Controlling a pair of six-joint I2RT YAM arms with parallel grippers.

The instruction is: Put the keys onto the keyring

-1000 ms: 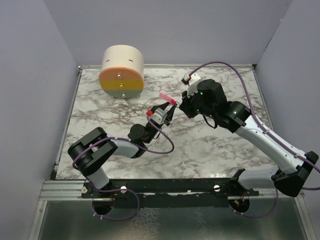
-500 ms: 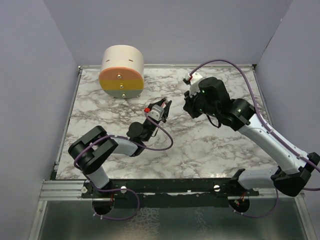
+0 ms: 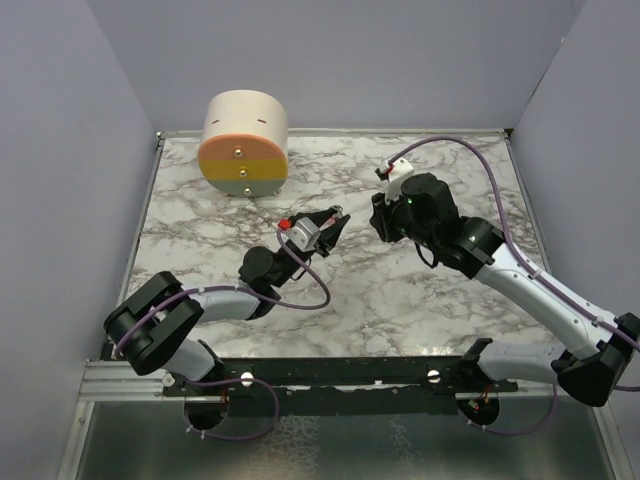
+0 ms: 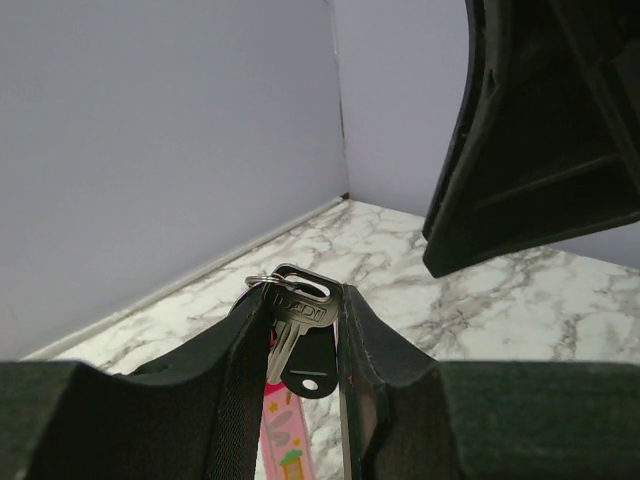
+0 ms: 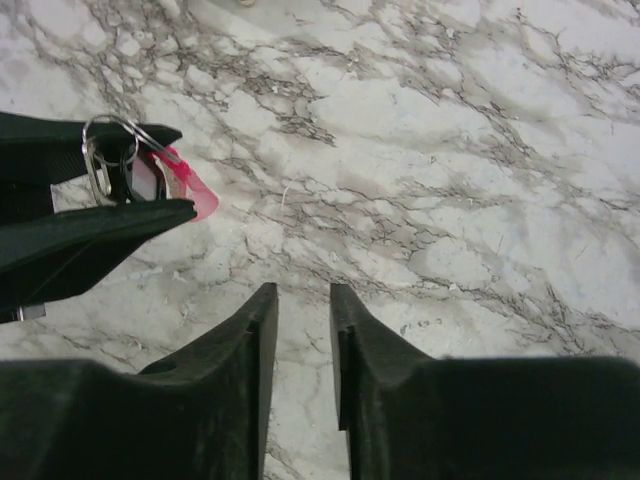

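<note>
My left gripper [image 4: 305, 300] is shut on the keys: a silver key [image 4: 290, 325], a black tag [image 4: 310, 368] and a pink strap [image 4: 283, 440] hang between its fingers. A thin metal keyring [image 4: 262, 279] shows at the top of the bunch. In the right wrist view the keyring [image 5: 100, 150] and the pink strap [image 5: 197, 196] stick out of the left gripper's tips. My right gripper [image 5: 303, 295] is slightly open and empty over the marble, to the right of the left gripper [image 3: 333, 225]. It also shows in the top view [image 3: 380, 215].
A round wooden box with an orange band [image 3: 244, 143] stands at the back left of the marble table [image 3: 420, 290]. Lilac walls close in the back and both sides. Purple cables loop off both wrists.
The pink strap showed between the two grippers a second ago. My right gripper has since drawn back to the right. My left arm has shifted left, still holding the bunch.
</note>
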